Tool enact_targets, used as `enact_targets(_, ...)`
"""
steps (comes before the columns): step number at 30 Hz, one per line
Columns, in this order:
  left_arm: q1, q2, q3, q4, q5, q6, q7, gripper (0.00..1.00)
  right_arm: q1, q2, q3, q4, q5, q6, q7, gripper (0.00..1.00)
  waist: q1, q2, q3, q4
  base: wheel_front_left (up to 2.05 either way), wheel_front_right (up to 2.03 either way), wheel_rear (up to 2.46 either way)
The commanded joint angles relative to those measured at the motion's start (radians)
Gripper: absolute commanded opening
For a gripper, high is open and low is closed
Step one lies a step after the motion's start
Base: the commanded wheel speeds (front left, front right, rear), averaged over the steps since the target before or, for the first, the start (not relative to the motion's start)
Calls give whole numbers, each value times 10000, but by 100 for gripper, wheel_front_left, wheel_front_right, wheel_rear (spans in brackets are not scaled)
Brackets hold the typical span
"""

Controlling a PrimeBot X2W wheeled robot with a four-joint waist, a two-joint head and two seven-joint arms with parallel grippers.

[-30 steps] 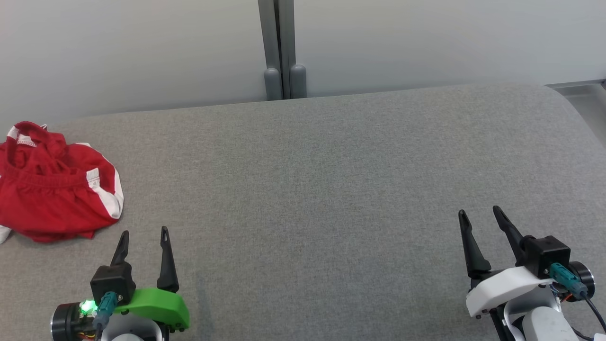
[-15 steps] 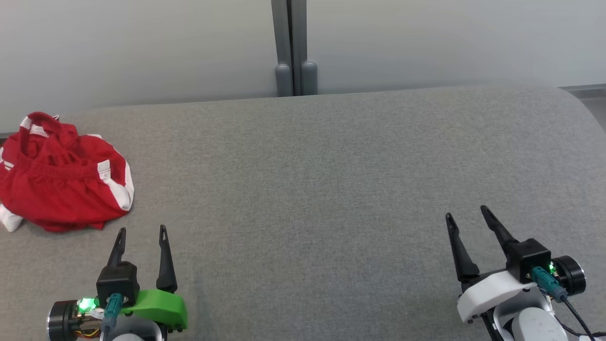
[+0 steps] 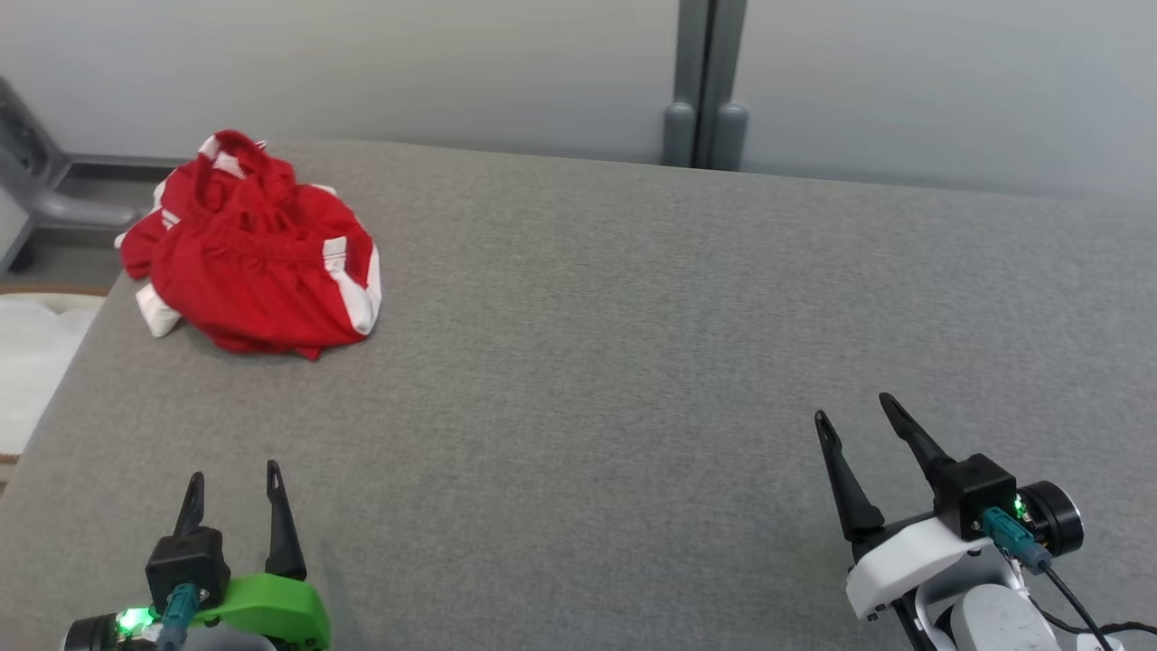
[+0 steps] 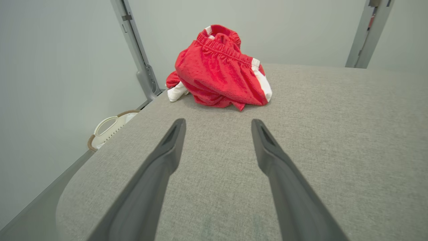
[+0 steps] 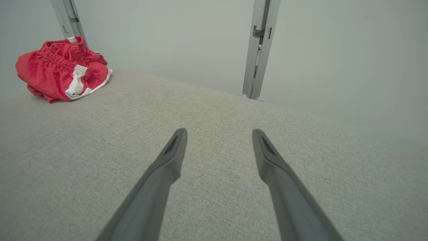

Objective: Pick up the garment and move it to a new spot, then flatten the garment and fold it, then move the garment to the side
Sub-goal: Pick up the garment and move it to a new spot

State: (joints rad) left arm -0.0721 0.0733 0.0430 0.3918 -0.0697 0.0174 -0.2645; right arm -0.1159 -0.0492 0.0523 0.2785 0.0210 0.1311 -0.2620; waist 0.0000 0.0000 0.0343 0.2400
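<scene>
My left gripper (image 3: 233,471) and right gripper (image 3: 853,407) stand released, empty. A bunched red cloth (image 3: 262,271) lies at ten o'clock. The left wrist view shows a white piece (image 4: 175,94) under it, hidden from the right wrist; whether it is the garment, I cannot tell.

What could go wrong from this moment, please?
1. The red cloth lies bunched near the table's far left corner; a careless pull may drag it off the edge.
2. Its layers overlap, so the open left gripper may pinch only one fold.
3. The open right gripper is far from it, a long reach.
</scene>
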Motion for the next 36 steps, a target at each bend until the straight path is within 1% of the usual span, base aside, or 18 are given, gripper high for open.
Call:
enact_targets(1, 134, -52, 244, 135, -170, -77, 0, 100, -97, -41, 118, 57, 89, -8, -43, 100, 0, 0, 143, 1175, 0, 0, 0)
enact_targets(5, 253, -104, 602, 242, -261, -168, 3, 100, -188, -39, 349, 121, 138, -8, -43, 100, 0, 0, 164, 1693, 0, 0, 0)
enact_targets(9, 365, -134, 785, 223, -230, -246, 2, 100, -227, -57, 598, 163, 167, -8, -43, 100, 0, 0, 199, 2063, 0, 0, 0)
enact_targets(15, 277, -184, 1017, 295, -432, -450, 2, 100, -432, -137, 849, 247, 307, -8, -43, 100, 0, 0, 354, 2232, 0, 0, 0)
enact_targets(21, -532, -214, 1068, 545, -911, -936, 2, 100, -864, -394, 1179, 106, 373, -8, -41, 100, 0, 0, 1036, 1902, 0, 0, 0)
enact_targets(28, -2496, -219, 948, 1064, -1296, -1345, 2, 100, -1651, -930, 1400, -140, 409, -10, -34, 100, 0, 0, 2279, 1233, 0, 0, 0)
enact_targets(32, -3904, 112, 882, 1542, -1501, -1458, 2, 100, -2035, -1119, 1482, -291, 413, -8, -34, 100, 0, 0, 2953, 792, 0, 0, 0)
enact_targets(36, -5284, 486, 460, 2112, -1787, -1478, 3, 100, -2315, -1222, 1538, -464, 340, -8, -34, 100, 0, 0, 3526, 426, 0, 0, 0)
